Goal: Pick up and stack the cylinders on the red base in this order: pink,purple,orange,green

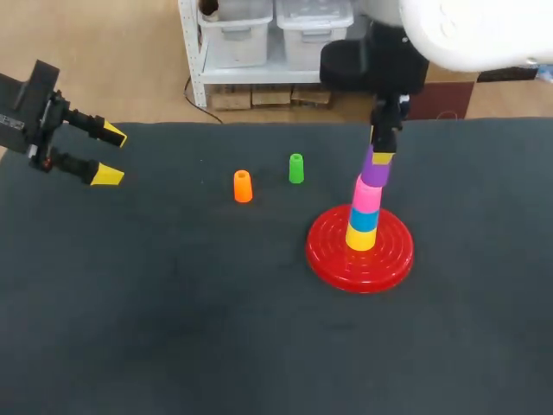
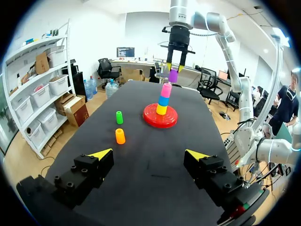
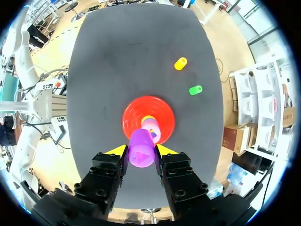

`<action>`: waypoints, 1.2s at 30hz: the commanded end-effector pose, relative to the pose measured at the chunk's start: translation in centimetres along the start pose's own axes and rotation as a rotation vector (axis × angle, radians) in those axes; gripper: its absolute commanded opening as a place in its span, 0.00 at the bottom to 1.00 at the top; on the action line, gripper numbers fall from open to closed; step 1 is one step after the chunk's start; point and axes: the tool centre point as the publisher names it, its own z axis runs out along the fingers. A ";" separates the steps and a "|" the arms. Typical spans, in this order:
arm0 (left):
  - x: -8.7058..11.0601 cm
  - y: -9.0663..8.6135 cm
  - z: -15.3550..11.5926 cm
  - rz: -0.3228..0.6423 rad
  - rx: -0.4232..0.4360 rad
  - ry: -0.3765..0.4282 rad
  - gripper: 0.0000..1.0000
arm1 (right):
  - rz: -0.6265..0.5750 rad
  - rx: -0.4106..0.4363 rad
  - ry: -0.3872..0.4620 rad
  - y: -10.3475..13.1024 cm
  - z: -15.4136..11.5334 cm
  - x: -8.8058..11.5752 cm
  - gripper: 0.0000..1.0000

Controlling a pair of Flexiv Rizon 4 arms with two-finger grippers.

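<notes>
A red base [image 1: 333,257] [image 2: 151,121] [image 3: 133,113] carries a stack of yellow, blue and pink cylinders, the pink cylinder [image 1: 367,194] [image 2: 166,89] [image 3: 153,129] on top. My right gripper [image 1: 381,158] [image 3: 141,151] is shut on the purple cylinder [image 1: 375,172] [image 2: 173,75] [image 3: 141,148], which hangs tilted just over the pink one. The orange cylinder [image 1: 243,186] [image 2: 120,136] [image 3: 180,63] and the green cylinder [image 1: 296,168] [image 2: 119,117] [image 3: 195,90] stand upright on the dark table, left of the base. My left gripper [image 1: 105,154] [image 2: 148,153] is open above the table's far left, holding nothing.
The dark table [image 1: 173,328] spreads wide in front of and left of the base. Nothing else lies on it.
</notes>
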 end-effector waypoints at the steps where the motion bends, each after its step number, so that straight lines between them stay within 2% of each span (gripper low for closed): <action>1: 0.1 0.0 0.0 0.002 -0.002 -0.002 1.00 | -0.004 -0.017 0.019 -0.4 1.0 -0.4 0.00; 5: 0.1 0.0 0.0 0.002 -0.002 -0.002 1.00 | 0.002 -0.022 0.031 -0.4 1.8 -0.4 0.00; 9: 0.1 0.0 0.0 0.002 -0.002 -0.002 1.00 | 0.017 0.010 0.043 -0.7 2.2 -0.4 0.00; 26: 0.1 0.0 0.0 0.002 -0.002 -0.002 1.00 | 0.092 0.048 0.044 -2.0 2.7 0.6 0.00; 36: 0.1 0.0 0.0 0.002 -0.002 -0.002 1.00 | 0.069 0.016 0.039 -2.7 3.9 -0.8 0.00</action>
